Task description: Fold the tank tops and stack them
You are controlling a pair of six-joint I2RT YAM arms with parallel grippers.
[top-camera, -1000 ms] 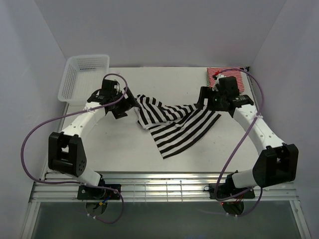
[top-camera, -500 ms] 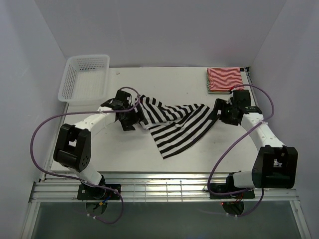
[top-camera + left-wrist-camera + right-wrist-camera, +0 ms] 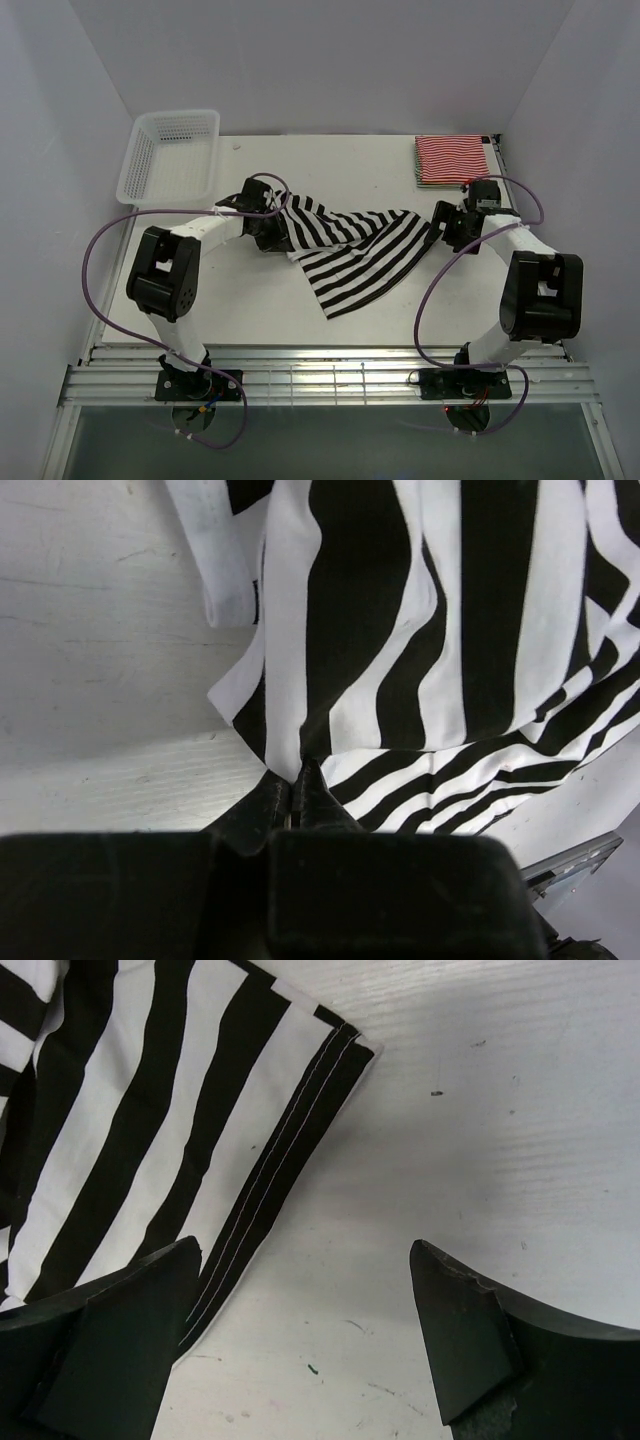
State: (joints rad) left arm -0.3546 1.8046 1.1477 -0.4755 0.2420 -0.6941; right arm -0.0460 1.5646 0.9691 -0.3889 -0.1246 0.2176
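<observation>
Now the black-and-white tank top [image 3: 350,248] lies rumpled across the middle of the table [image 3: 250,292], one end trailing toward the near side. The left gripper [image 3: 270,232] is clenched on the top's left edge, pinching a fold of the cloth. The right gripper [image 3: 444,228] sits low at the top's right corner, released, jaws wide apart over bare table beside the hem. A folded red-and-white tank top [image 3: 452,160] rests at the far right corner, a white basket [image 3: 136,165] at the far left.

Nothing legible from where I stand: no words or numbers on the black-and-white broad-striped cloth tank top [image 3: 350,255] or white plastic mesh basket [image 3: 135,165].
</observation>
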